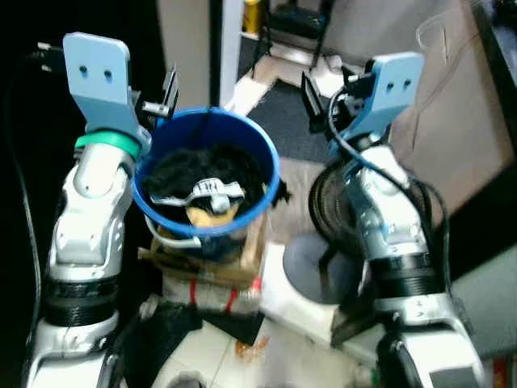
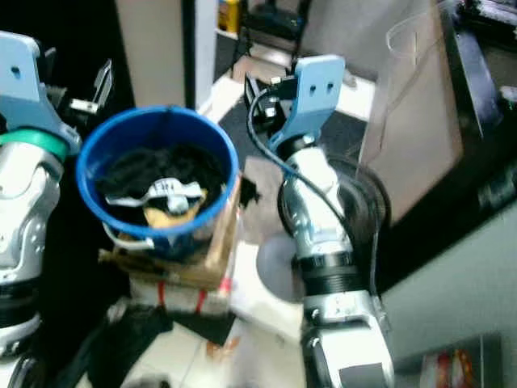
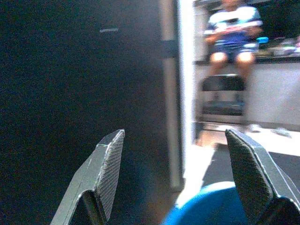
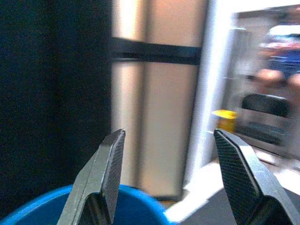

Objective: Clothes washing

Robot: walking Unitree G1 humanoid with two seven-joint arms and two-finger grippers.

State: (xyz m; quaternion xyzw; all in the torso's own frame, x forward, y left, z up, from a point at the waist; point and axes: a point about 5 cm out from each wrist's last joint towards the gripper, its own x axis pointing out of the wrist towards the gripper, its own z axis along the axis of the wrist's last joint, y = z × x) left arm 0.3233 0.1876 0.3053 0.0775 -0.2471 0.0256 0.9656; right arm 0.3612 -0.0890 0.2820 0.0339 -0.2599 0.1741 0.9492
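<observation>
A blue bucket (image 1: 258, 162) stands on a cardboard box (image 1: 206, 263) in front of me. It holds dark clothes (image 1: 190, 170) with a white strap-like piece and something yellow on top. My left gripper (image 1: 166, 93) hovers at the bucket's far left rim, open and holding nothing; the left wrist view has the gripper (image 3: 174, 132) with the blue rim (image 3: 211, 206) just below its fingers. My right gripper (image 1: 311, 97) is raised to the right of the bucket, also open and holding nothing. The right wrist view puts that gripper (image 4: 168, 132) above the bucket rim (image 4: 131, 206).
A round grey disc (image 1: 311, 267) on a white base sits right of the box. Dark cloth (image 1: 161, 327) lies on the floor at the front. A doorway with a dark mat (image 1: 275, 105) lies beyond. A person (image 3: 232, 33) sits far off.
</observation>
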